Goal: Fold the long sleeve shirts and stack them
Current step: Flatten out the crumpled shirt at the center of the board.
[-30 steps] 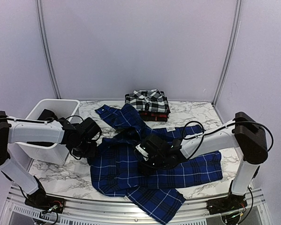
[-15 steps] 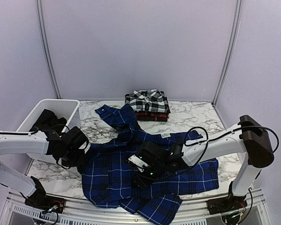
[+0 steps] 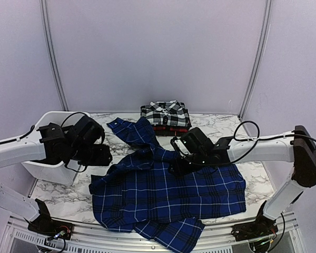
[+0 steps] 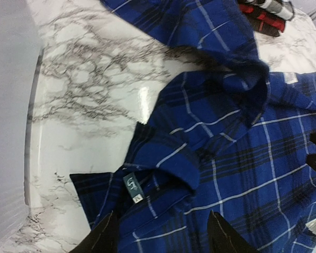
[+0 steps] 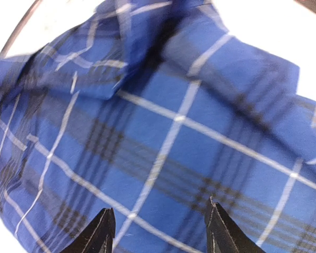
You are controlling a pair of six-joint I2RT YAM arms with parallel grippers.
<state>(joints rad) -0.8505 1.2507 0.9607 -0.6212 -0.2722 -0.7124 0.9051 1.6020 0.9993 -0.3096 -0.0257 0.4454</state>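
**Sizing up the blue shirt for its fold**

Lying spread but rumpled across the middle of the bench (image 3: 221,126), the blue shirt (image 3: 168,192) is reaching from the near edge back toward the folded stack. One sleeve (image 3: 127,130) is trailing off to the far left. The black-and-white shirt (image 3: 166,112) is sitting folded on top of the red-and-black shirt (image 3: 171,129) at the far side, apart from both arms.

The left pincer (image 4: 160,240) is hovering over the collar (image 4: 168,163) end, just beside the label (image 4: 132,188). Its fingers are standing apart with nothing pinched. The right pincer (image 5: 159,232) is hanging over the far middle part of the shirt's body, likewise parted and gripping nothing.

Handling, by my reading:
- The cloth is looking light, thin and limp, and it is bunching into ridges around the collar.
- It will likely be draping and dragging rather than keeping any shape when lifted.
- It is not fragile, but it may be sliding a little on the smooth marble top.

Best holds are probably the doubled edges: collar, shoulder seam, hem or cuff. Tips would be pressing right down to the bench to catch the layer. Two holds at once should be keeping a fold line straight. Where the cloth is rumpled, a pinch risks taking two layers together.
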